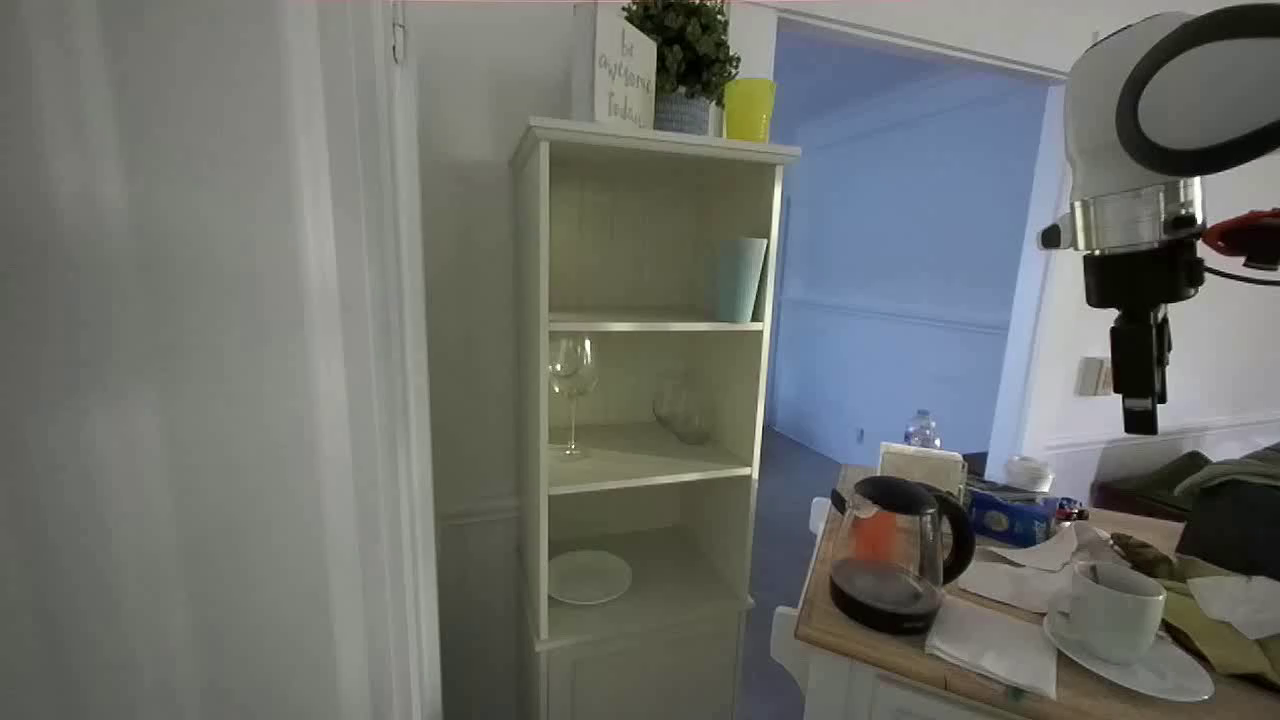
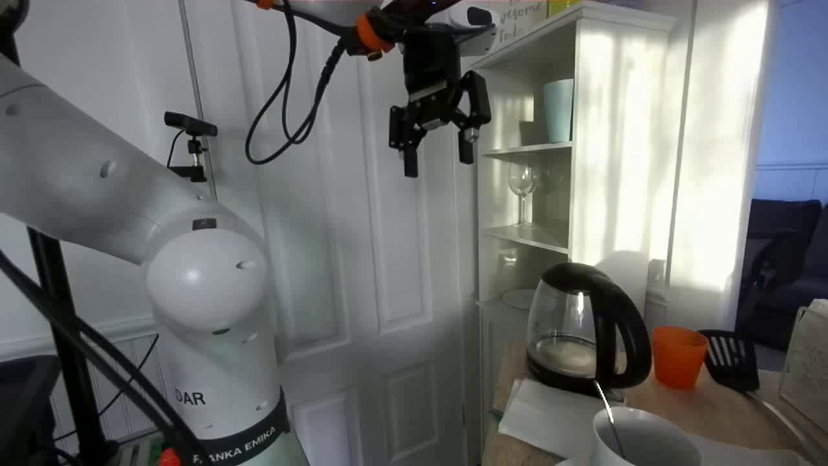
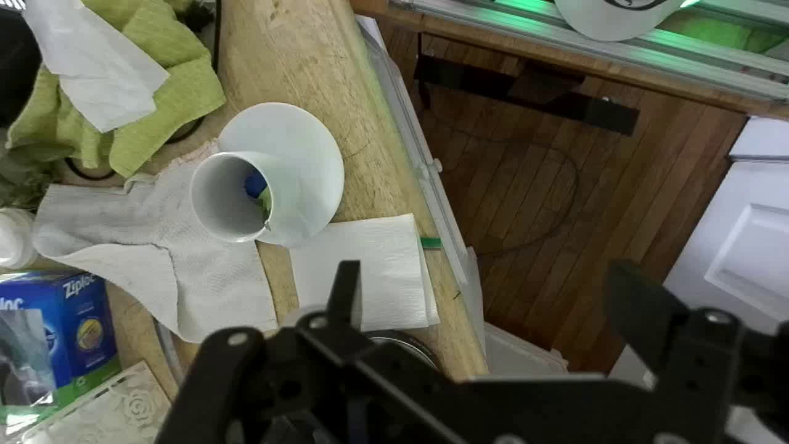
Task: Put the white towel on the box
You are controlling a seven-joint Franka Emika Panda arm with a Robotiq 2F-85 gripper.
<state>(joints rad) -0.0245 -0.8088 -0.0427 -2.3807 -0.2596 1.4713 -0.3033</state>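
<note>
A folded white towel, paper-like, lies flat near the counter edge beside the kettle. It also shows in both exterior views. A looser white cloth lies between the cup and the box; I cannot tell which of the two is the task's towel. The blue Ziploc box stands on the counter, also in an exterior view. My gripper is open and empty, high above the counter. It also shows in the wrist view and an exterior view.
A glass kettle stands beside the folded towel. A white cup rests on a saucer. A green towel bears a white paper. An orange cup and spatula lie behind. A shelf stands nearby.
</note>
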